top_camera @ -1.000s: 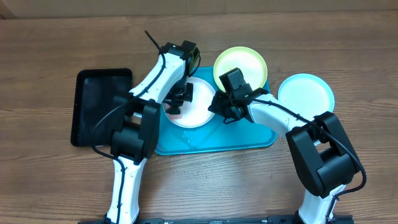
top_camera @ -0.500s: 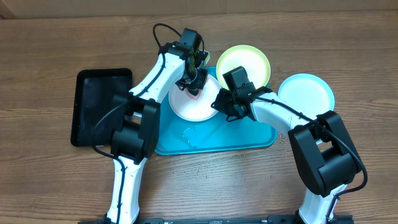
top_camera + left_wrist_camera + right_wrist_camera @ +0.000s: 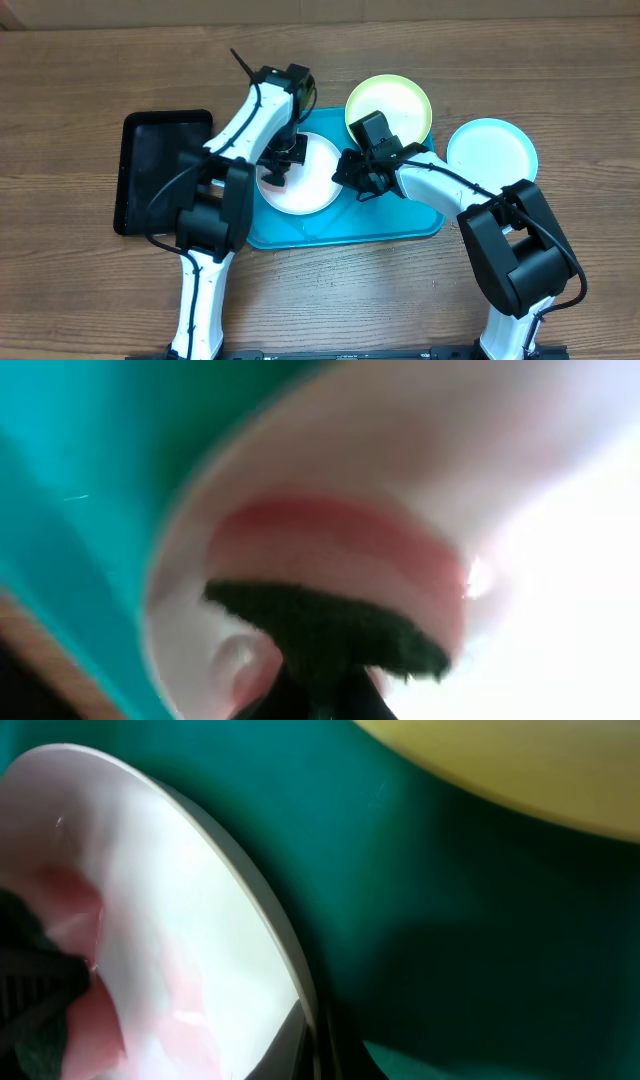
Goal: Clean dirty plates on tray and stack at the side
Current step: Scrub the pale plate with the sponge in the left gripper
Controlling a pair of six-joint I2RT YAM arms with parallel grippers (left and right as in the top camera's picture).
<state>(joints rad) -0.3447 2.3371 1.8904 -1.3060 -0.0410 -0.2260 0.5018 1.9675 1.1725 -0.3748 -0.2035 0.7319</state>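
Note:
The white plate (image 3: 312,178) lies on the cyan tray (image 3: 400,215), with red smears (image 3: 340,545) on it. My left gripper (image 3: 277,168) is shut on a dark scrubbing sponge (image 3: 330,630) and presses it on the plate's left part. My right gripper (image 3: 345,172) is shut on the white plate's right rim (image 3: 285,975); the plate's pink-smeared face (image 3: 150,910) fills the left of the right wrist view. The yellow-green plate (image 3: 390,105) sits at the tray's far right corner. The light blue plate (image 3: 492,150) lies on the table to the right of the tray.
A smaller black tray (image 3: 160,165) lies on the wooden table left of the cyan tray. In the right wrist view the yellow-green plate's edge (image 3: 520,765) hangs over the tray floor (image 3: 440,920). Both arms reach over the tray.
Half a second ago my left gripper was at the white plate's far edge; it has moved back toward the plate's left part. The plate has shifted slightly left. My right gripper still holds the rim.

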